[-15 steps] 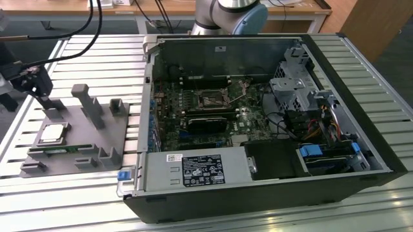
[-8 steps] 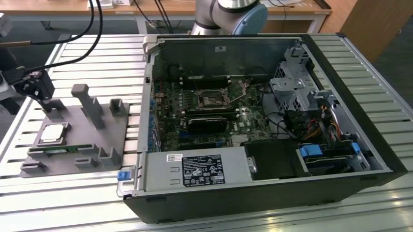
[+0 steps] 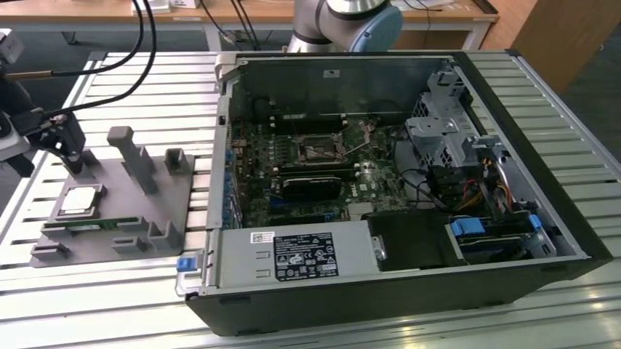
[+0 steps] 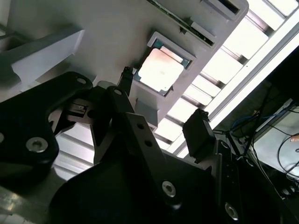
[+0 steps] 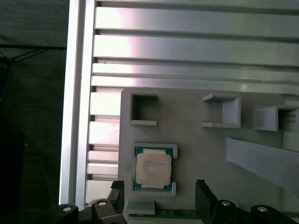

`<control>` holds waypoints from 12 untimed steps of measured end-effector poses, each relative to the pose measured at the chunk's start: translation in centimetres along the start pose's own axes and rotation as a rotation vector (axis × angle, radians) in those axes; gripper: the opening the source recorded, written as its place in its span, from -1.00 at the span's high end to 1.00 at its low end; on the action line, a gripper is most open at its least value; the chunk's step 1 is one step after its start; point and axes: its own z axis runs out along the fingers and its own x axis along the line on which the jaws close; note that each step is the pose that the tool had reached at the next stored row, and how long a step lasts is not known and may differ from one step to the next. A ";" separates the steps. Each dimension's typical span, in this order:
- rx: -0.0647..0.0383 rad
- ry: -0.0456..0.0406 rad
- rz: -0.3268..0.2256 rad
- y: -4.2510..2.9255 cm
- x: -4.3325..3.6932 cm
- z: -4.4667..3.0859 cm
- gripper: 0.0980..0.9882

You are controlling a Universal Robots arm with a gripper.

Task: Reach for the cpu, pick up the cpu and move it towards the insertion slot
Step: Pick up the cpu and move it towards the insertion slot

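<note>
Hovering over the grey tray in the upper part of the exterior view's left, the gripper is close above the cpu but does not touch it. In both wrist views the 2 fingers are spread apart and carry nothing. The cpu lies in line with the gap between them. I judge this spacing is chosen so that each finger can come down on 1 side of the chip, so the reach seems almost complete and the pick not yet made.

The cpu lies flat in a shallow recess of the tray, in the lower part of the exterior view's left. 2 raised lips hold it at opposite ends, probably to keep it in a known position for the gripper. It is a small square plate with a pale silvery top that shines strongly under the light in the second wrist view. It has a thin green rim around the metal. A narrow green memory stick lies in the tray just beside it.

The insertion slot is well apart, near the centre of the exterior view. It is a square black socket with a metal frame on the board inside the open computer case. Tray and case both rest on the slatted metal surface.
</note>
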 end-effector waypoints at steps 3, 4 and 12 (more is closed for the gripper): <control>0.000 0.0000 0.000 -0.04 0.03 0.41 -0.37; 0.000 0.0000 0.000 -0.06 0.03 0.54 -0.37; 0.000 0.0001 0.000 -0.18 0.07 1.60 -0.37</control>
